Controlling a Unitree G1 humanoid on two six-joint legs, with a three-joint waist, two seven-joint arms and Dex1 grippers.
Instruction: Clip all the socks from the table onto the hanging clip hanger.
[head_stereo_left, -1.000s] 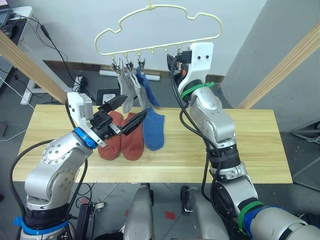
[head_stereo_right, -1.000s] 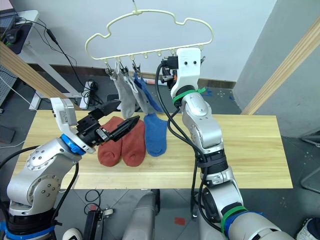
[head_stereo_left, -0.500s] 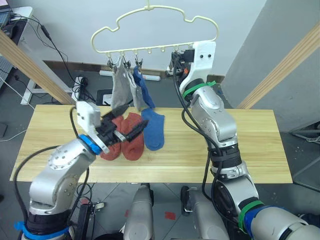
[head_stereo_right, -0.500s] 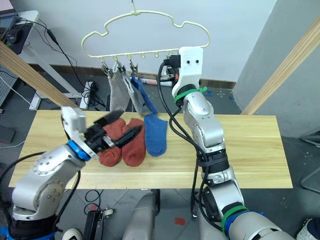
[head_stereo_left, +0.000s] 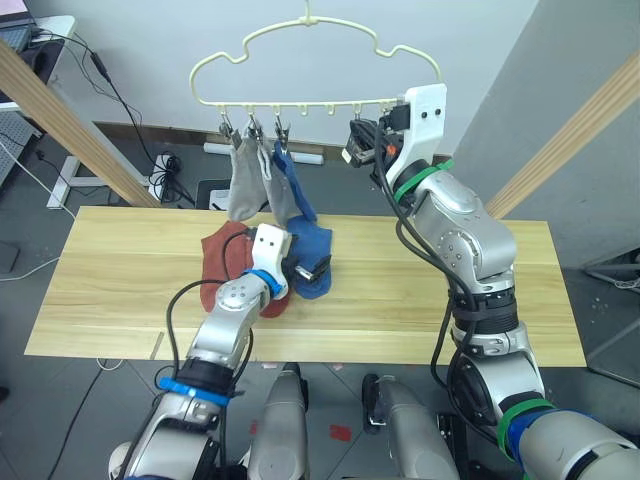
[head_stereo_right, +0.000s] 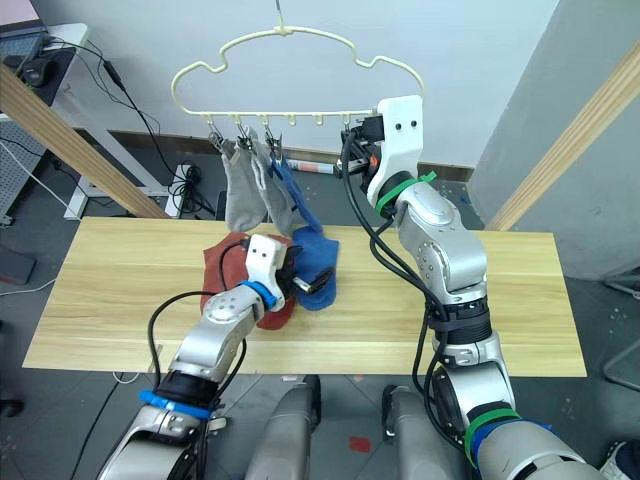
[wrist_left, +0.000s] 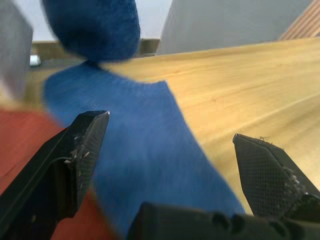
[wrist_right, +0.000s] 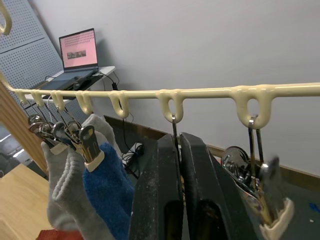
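Note:
The pale-yellow clip hanger (head_stereo_left: 300, 103) hangs above the far edge of the table (head_stereo_left: 480, 300). Two grey socks (head_stereo_left: 243, 185) and one blue sock (head_stereo_left: 295, 190) hang from its left clips. Two rust-red socks (head_stereo_left: 225, 260) lie on the table, and a blue sock (head_stereo_left: 312, 250) lies beside them. My left gripper (head_stereo_left: 312, 270) is low over that blue sock and open, and the blue sock (wrist_left: 145, 150) lies between its fingers (wrist_left: 75, 150). My right gripper (head_stereo_left: 360, 140) is up at the hanger bar, shut on a metal clip (wrist_right: 173, 127).
Thick wooden poles slant up at the left (head_stereo_left: 70, 120) and the right (head_stereo_left: 570, 130) of the table. Cables lie on the floor behind it. Another clip (wrist_right: 255, 170) hangs just beside my right gripper. The table's right half is bare wood.
My left gripper has moved right and down, from above the red socks to the blue sock on the table. My right gripper has stayed at the hanger bar.

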